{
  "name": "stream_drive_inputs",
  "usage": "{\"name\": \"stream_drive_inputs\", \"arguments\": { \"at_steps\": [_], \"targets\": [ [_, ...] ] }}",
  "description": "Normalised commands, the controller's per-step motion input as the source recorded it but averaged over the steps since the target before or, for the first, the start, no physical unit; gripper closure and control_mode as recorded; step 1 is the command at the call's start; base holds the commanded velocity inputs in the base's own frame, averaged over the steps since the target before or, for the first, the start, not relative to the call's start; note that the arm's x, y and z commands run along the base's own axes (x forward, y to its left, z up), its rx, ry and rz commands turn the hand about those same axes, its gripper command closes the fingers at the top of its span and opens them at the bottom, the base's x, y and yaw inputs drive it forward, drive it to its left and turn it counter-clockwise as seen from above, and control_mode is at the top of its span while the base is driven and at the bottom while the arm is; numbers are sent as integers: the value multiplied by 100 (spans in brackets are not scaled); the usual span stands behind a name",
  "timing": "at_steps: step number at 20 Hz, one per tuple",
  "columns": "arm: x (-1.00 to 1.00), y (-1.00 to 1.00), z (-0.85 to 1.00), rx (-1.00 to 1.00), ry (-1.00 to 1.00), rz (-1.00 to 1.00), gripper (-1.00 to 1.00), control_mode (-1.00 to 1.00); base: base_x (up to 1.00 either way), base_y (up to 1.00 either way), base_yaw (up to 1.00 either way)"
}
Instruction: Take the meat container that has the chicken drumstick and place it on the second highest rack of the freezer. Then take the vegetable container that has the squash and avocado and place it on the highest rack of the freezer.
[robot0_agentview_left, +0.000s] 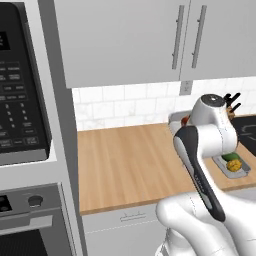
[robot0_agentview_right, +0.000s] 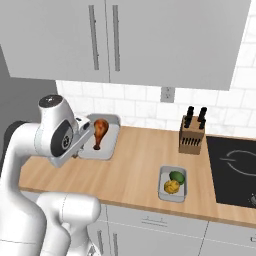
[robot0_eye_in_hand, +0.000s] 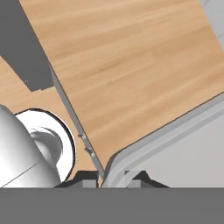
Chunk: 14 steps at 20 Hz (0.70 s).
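- Wooden table (robot0_agentview_right: 135, 165) carries only the vegetable tray, well apart from the other.
- Lifted above the table hangs the meat container (robot0_agentview_right: 102, 140) with the chicken drumstick (robot0_agentview_right: 100, 132) in it, first in line for the freezer.
- Its near rim is pinched by the pincer (robot0_eye_in_hand: 111, 177), whose tips stand nearly together on the tray's edge, a thin lip suiting a narrow grip.
- Beside the knife block (robot0_agentview_right: 192, 135), the vegetable container (robot0_agentview_right: 172, 183) with the squash and avocado (robot0_agentview_right: 173, 181) waits its turn.
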Motion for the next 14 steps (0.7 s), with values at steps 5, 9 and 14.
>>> {"name": "stream_drive_inputs", "arguments": {
  "at_steps": [5, 9, 14],
  "targets": [
    [-17, -23, 58, 0, 0, 0, 100, -100, 0, 0, 0],
    [-27, -19, 22, 0, -1, -3, 100, -100, 0, 0, 0],
    [-42, -11, 8, 0, -6, -11, 100, -100, 0, 0, 0]
  ]
}}
